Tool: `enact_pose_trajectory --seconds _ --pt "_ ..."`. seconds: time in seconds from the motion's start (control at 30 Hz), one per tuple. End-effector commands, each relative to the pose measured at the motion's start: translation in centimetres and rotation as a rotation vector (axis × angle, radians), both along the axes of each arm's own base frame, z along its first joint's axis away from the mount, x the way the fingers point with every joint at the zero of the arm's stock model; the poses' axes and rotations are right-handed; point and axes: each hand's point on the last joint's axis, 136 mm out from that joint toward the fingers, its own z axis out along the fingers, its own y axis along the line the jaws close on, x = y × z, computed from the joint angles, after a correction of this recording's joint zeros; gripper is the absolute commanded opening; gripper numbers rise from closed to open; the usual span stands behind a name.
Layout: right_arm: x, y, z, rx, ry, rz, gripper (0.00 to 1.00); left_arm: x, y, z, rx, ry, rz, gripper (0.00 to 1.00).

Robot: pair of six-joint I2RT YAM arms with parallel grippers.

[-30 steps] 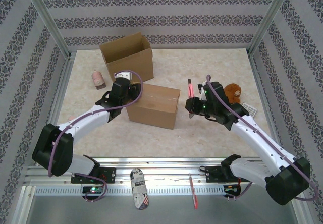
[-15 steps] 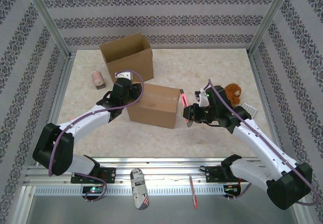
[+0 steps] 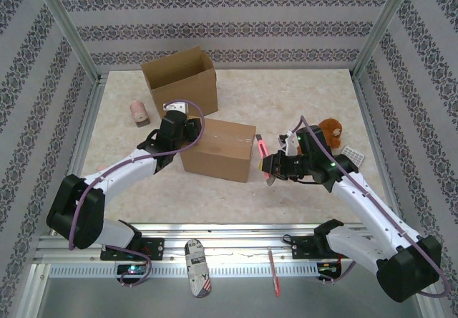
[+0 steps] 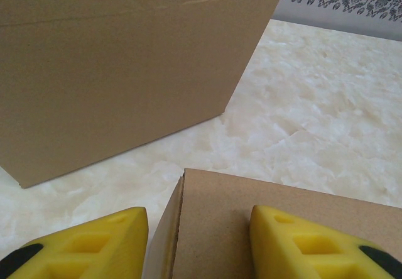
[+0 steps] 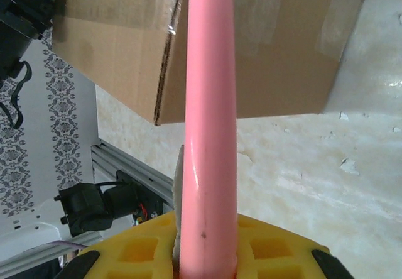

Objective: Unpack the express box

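Brown express box, clear tape

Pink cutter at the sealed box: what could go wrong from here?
1. The right jaws hold the pink cutter only at its base. It may twist or slip in the grip when pressed against the sealed box.
2. The left jaws stand open over the box's corner and are not clamped on it. The box may slide away from the push, possibly toward the open box behind it.
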Motion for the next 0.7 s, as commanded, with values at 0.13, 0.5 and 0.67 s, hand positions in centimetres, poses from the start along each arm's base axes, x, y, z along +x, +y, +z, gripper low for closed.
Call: enact_pose_trajectory --seconds 0.13,0.5,0.67 --pt "-0.25 0.25 0.60 0.050 -0.010 0.003 0.00 -9.29 4.26 -13.35 0.282 0.523 -0.027 0.46" --pt "-0.40 0.08 0.50 0.047 -0.012 -0.008 0.00 -9.30 4.28 -13.39 0.282 0.522 -0.027 0.46" --pt "-0.45 0.22 0.50 0.057 -0.011 -0.006 0.00 -9.32 4.31 -13.44 0.284 0.524 -0.027 0.46"
